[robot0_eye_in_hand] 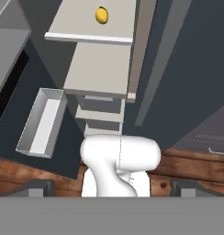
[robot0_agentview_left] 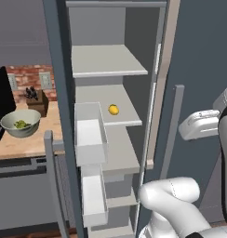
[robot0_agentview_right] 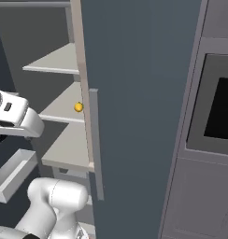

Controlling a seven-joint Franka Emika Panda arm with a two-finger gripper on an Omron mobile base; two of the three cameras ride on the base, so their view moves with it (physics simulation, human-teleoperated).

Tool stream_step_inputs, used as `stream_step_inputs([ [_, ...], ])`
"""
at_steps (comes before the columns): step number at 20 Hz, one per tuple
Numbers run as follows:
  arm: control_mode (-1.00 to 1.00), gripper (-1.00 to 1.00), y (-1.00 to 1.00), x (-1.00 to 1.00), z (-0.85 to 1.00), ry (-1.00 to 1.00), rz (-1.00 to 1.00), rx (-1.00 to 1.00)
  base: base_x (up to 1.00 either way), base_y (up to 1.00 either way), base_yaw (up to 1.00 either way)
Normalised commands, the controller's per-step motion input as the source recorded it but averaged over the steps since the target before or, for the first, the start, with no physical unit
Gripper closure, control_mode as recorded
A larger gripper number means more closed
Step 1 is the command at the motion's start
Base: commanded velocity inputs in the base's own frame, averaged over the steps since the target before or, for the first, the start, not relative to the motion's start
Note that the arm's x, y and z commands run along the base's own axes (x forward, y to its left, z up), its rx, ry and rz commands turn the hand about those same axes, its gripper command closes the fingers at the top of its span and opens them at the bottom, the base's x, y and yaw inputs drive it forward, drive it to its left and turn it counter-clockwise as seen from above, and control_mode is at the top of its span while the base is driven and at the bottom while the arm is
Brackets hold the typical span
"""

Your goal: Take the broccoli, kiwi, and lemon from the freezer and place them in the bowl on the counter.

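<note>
The pincer (robot0_eye_in_hand: 112, 188) points down toward the base of the freezer (robot0_agentview_left: 64, 116); its 2 dark tips (robot0_eye_in_hand: 33, 188) stand far apart, spread, with nothing between them. The lemon (robot0_eye_in_hand: 101, 15), a small bright yellow oval, lies alone on a white freezer shelf (robot0_eye_in_hand: 91, 27), well ahead of the pincer and apart from it. Off to the side, on the counter (robot0_agentview_left: 27, 139), the pale grey-green bowl (robot0_agentview_left: 10, 126) holds something yellow-green; what it is cannot be told.
</note>
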Motion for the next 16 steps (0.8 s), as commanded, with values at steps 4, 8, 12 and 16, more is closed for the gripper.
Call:
stream_step_inputs([
  [4,1.00,-1.00,0.00,0.00,0.00,0.00,0.00,0.00,0.43,0.39,0.01],
  [8,1.00,-1.00,0.00,0.00,0.00,0.00,0.00,0.00,0.45,0.32,0.00],
  [12,1.00,-1.00,0.00,0.00,0.00,0.00,0.00,0.00,0.49,0.30,0.00],
  [16,1.00,-1.00,0.00,0.00,0.00,0.00,0.00,0.00,0.28,0.30,0.00],
])
